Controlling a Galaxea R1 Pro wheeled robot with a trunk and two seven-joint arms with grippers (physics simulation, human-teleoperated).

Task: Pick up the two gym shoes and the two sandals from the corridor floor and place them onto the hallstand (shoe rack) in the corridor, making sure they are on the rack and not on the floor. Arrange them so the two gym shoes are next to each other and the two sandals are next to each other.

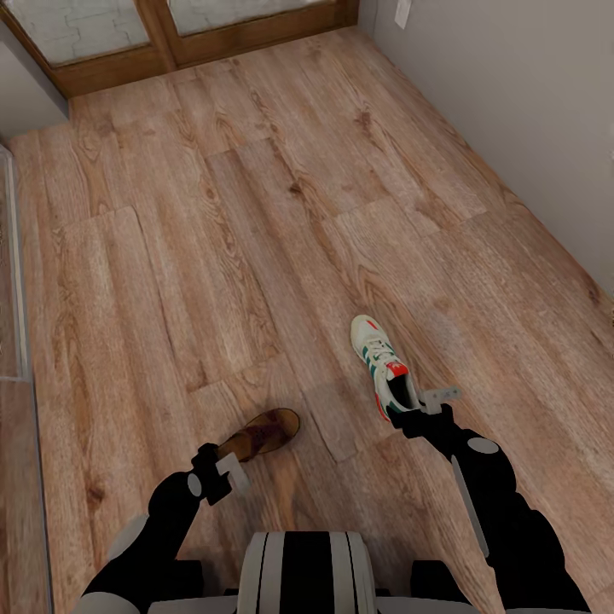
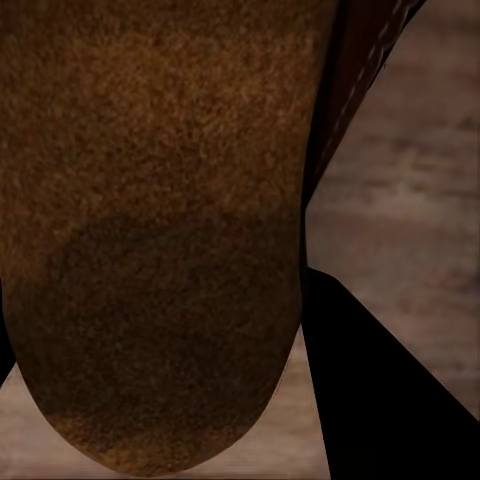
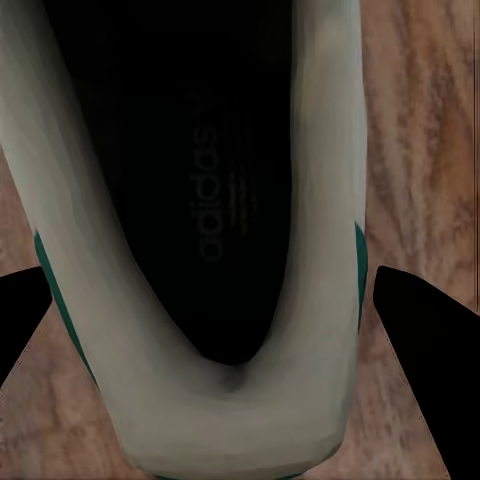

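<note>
The corridor floor (image 1: 256, 239) of wood-grain planks spreads across the head view, with a wood-framed door (image 1: 170, 34) along the top edge and a grey wall (image 1: 529, 111) at the upper right. Low and right of centre, the right gripper (image 1: 424, 407) is clamped on the heel of 1 gym shoe (image 1: 382, 365), toe pointing up-frame. Lower left of centre, the left gripper (image 1: 223, 467) grips 1 brown sandal (image 1: 264, 433) by its near end.
</note>
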